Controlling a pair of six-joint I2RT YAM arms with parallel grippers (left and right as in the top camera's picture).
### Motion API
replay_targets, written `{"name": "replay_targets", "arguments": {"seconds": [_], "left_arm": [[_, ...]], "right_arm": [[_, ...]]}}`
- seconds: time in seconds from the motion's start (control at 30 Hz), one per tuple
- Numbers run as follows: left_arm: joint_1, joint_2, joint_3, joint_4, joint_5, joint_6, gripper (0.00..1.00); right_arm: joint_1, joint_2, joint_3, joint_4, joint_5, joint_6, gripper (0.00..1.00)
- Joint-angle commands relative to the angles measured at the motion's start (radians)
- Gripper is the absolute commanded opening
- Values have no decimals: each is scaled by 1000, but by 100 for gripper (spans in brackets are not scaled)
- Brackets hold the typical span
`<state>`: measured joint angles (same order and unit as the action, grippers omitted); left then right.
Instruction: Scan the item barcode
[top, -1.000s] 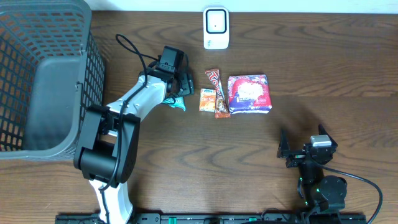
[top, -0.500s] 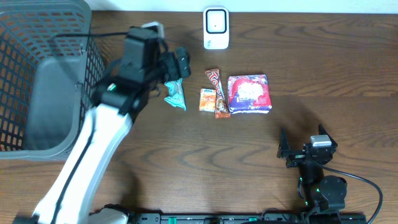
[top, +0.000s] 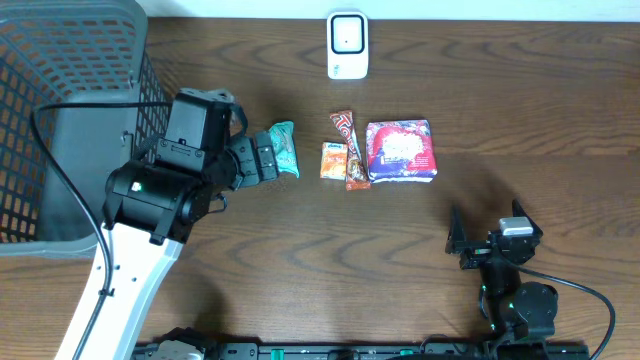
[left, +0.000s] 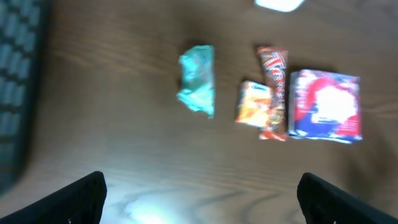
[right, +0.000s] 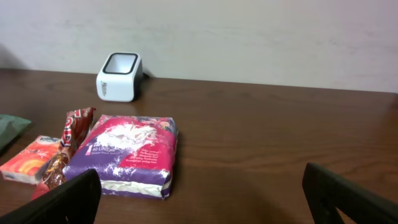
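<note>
Four packets lie in a row on the brown table (top: 560, 110), and neither of my grippers is holding any of them. My left gripper (top: 262, 160) hangs above the wood with its fingers spread wide and nothing between them. In the left wrist view its two fingertips (left: 84, 196) sit at the bottom corners, with bare tabletop in the gap.

The teal packet (top: 284, 148) lies flat on the table at the left end of the row, just ahead of my left fingers. It sits a little apart from the other three. Next comes the small orange packet (top: 333, 161), pressed against the red-brown candy bar (top: 349, 148). That bar lies against the purple-and-red pack (top: 401, 151).

The white scanner (top: 348, 44) stands at the far edge of the table, well behind the row, and nothing is in front of its window. The grey basket (top: 60, 120) fills the left side, next to my left arm.

My right gripper (top: 487, 236) is low near the front edge, well apart from the packets. Its fingers are spread and empty, and it faces the row and the scanner.
</note>
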<state>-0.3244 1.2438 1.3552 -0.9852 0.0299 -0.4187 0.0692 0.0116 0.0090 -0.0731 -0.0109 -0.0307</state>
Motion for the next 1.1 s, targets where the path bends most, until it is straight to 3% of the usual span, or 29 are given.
{"name": "replay_targets", "arguments": {"seconds": [0.0, 0.3, 0.67, 0.9, 1.07], "left_arm": [[1, 11, 4, -21, -127, 6, 98], [1, 11, 4, -117, -147, 6, 98], [1, 11, 4, -122, -147, 6, 98], [1, 11, 4, -122, -147, 6, 98], [1, 11, 4, -122, -147, 6, 98]], "right_arm": [[-7, -6, -4, -2, 2, -8, 99], [-7, -6, -4, -2, 2, -8, 99], [-7, -6, -3, 35, 63, -55, 99], [-6, -6, -3, 78, -612, 357, 99], [-4, -6, -3, 201, -653, 568, 99]]}}
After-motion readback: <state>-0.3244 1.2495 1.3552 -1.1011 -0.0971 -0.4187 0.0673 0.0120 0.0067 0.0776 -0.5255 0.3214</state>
